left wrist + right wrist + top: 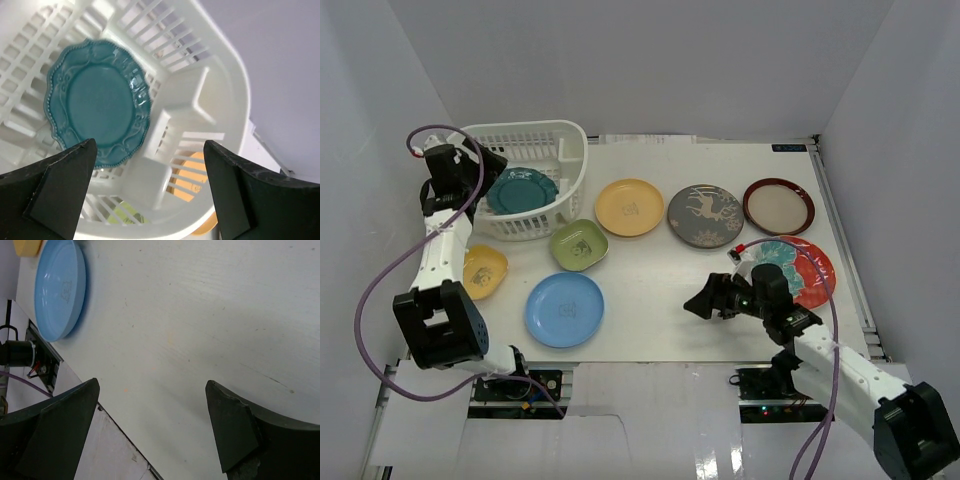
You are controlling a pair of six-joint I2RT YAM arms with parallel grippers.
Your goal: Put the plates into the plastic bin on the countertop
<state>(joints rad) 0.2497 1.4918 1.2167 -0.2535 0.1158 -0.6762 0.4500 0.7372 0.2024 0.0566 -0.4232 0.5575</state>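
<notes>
We see the left gripper (149,170) hang wide open and empty above the plastic bin (570,150), where the teal scalloped plate (97,102) lies flat, while the right gripper (152,390), also spread and empty, hovers over the countertop (650,290), turned toward the light blue plate (564,309), likely its next pick.

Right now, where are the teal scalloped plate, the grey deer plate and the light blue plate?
teal scalloped plate (97,102), left wrist view, flat centre
grey deer plate (705,216), top external view, deer picture
light blue plate (564,309), top external view, flat centre
</notes>
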